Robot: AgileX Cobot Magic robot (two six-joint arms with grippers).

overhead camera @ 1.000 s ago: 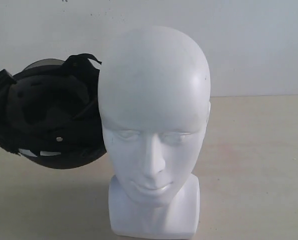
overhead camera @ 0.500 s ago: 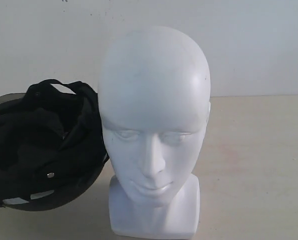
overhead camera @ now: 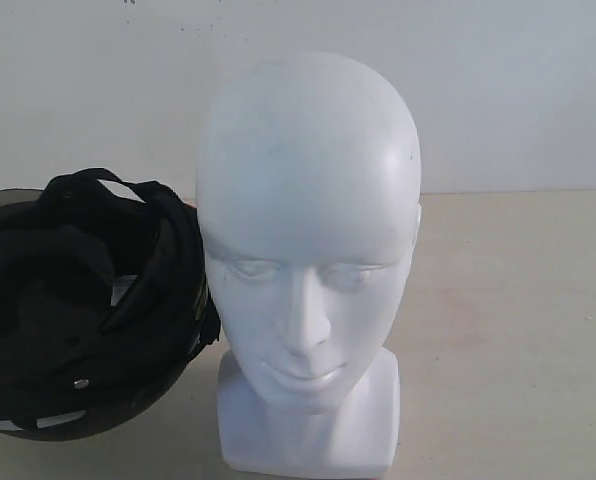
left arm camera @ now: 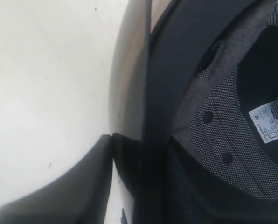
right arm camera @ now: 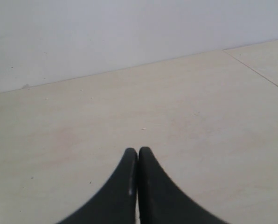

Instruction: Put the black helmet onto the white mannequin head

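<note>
Matte-black open-face helmet [overhead camera: 78, 300] beside smooth white mannequin head [overhead camera: 308, 250].
Left gripper [left arm camera: 138, 140] seemingly clamps its rim; right gripper [right arm camera: 138, 154] has its fingers pressed together.

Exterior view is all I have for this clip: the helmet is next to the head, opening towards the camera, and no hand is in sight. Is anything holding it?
Observer: Yes. The left wrist view shows the left hand shut on the helmet at its rim, with one finger pressed against the outside of the visor.
Reviewer: And the right hand?
Observer: The right hand is shut and empty over the table. Its camera shows neither the helmet nor the head.
Reviewer: Anything inside the helmet that I can't make out?
Observer: A white printed label sits on the mesh lining.
</note>
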